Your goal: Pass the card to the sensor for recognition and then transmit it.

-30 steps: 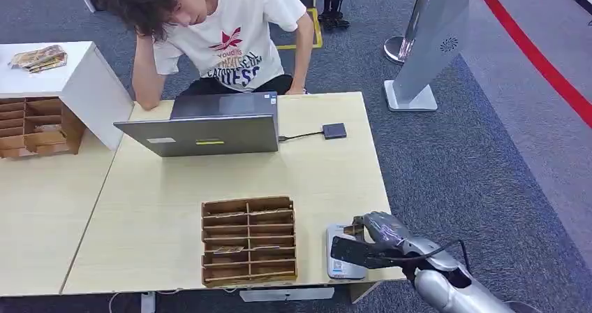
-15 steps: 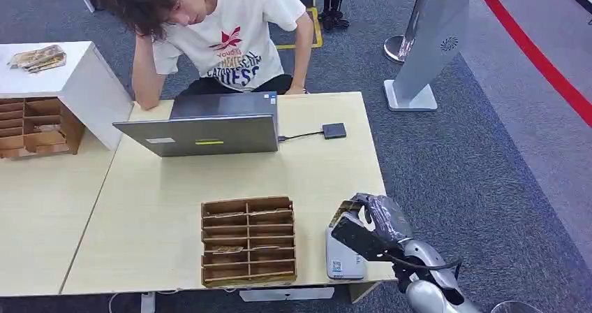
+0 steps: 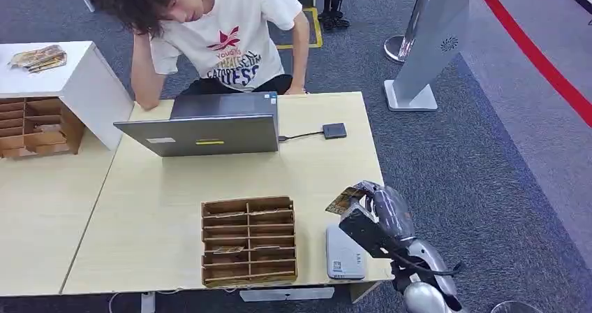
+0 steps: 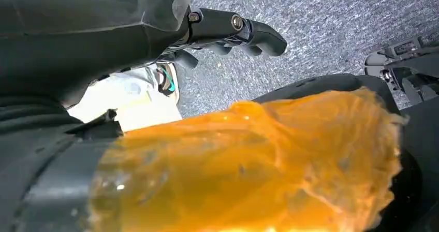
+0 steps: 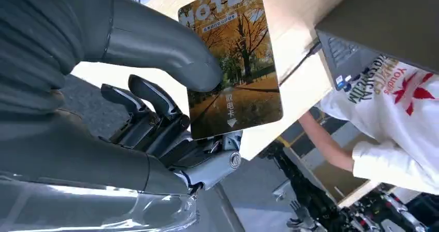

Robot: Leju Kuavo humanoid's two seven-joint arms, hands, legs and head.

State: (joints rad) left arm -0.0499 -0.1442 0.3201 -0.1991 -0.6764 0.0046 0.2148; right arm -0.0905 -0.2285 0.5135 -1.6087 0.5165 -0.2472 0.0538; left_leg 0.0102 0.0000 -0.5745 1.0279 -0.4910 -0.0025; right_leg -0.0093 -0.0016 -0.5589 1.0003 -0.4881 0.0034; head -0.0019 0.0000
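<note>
My right hand [image 3: 373,219] hangs over the table's near right corner and pinches a hotel card [image 3: 345,200] with an autumn-tree picture between thumb and finger. In the right wrist view the card [image 5: 235,61] stands against the thumb of that hand [image 5: 155,118]. The white card sensor [image 3: 344,252] lies flat on the table just below and left of the hand, with the card lifted clear of it. My left hand [image 4: 228,30] hangs by my side over grey carpet, its fingers stretched out with nothing in them.
A wooden slotted card box [image 3: 248,240] sits left of the sensor. A laptop [image 3: 209,126] with a cabled black dongle [image 3: 334,130] stands at the far edge of the table [image 3: 153,208]; a person [image 3: 216,33] leans behind it. A white kiosk stand [image 3: 429,40] is at right.
My right hand has risen off the sensor and moved slightly away from me, lifting the card with it. The sensor now lies uncovered.
</note>
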